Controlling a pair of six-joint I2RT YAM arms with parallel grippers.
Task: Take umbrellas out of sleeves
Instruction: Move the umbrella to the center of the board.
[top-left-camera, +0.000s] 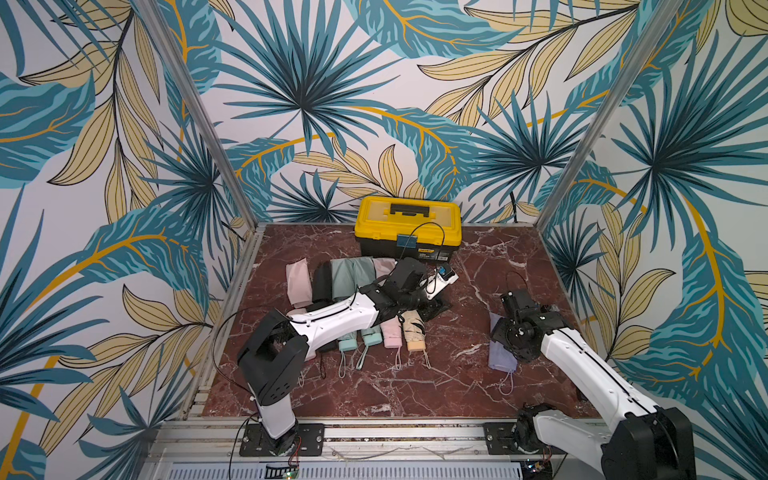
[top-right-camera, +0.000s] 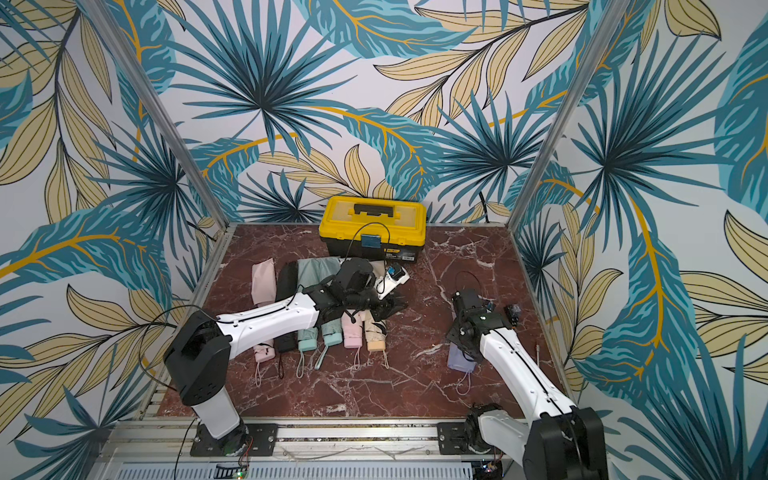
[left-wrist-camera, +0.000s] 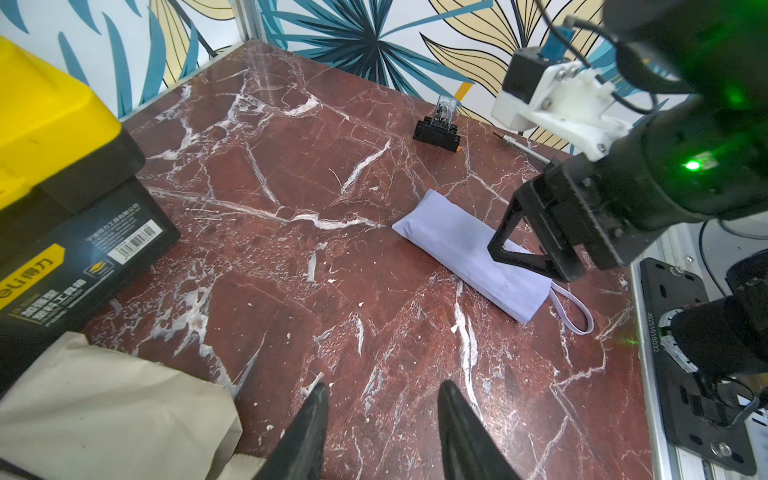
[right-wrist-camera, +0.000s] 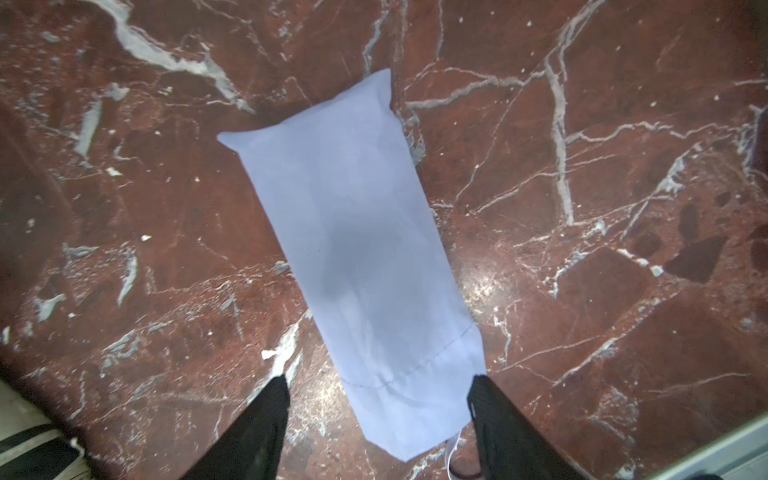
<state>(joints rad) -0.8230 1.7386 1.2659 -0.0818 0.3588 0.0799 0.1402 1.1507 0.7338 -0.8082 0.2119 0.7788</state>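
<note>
The right gripper's (right-wrist-camera: 378, 381) fingers (right-wrist-camera: 266, 419) stand apart, one on each side of the hemmed open end of the lilac sleeve (right-wrist-camera: 353, 232); whether the tips touch the cloth cannot be told. The sleeve looks filled out and lies flat on the marble table (top-left-camera: 415, 386), in its right front part; a lilac wrist loop (left-wrist-camera: 575, 311) trails out of the open end toward the front rail (top-left-camera: 374, 432). Bare marble lies all round the sleeve's closed end; between it and the right wall sit only a small black block with a clear top (left-wrist-camera: 436, 129) and a thin metal pin (left-wrist-camera: 519, 145), both near that edge.

The left gripper's (left-wrist-camera: 383, 388) fingers (left-wrist-camera: 307, 432) are also apart, with nothing between them, over bare marble; just beside them lies a limp beige sleeve (left-wrist-camera: 104, 407), and beyond that the yellow-lidded toolbox (left-wrist-camera: 62, 166) stands against the back wall.

In both top views the other umbrellas (top-left-camera: 371, 336) lie in a row on the left half, handles and loops toward the front; smooth sleeves (top-left-camera: 298, 280) show at the row's far end. The left arm (top-left-camera: 332, 320) crosses the row, so where umbrella and sleeve meet is hidden. A wide strip of table between the row and the lilac sleeve is open, as is the band along the front rail.
</note>
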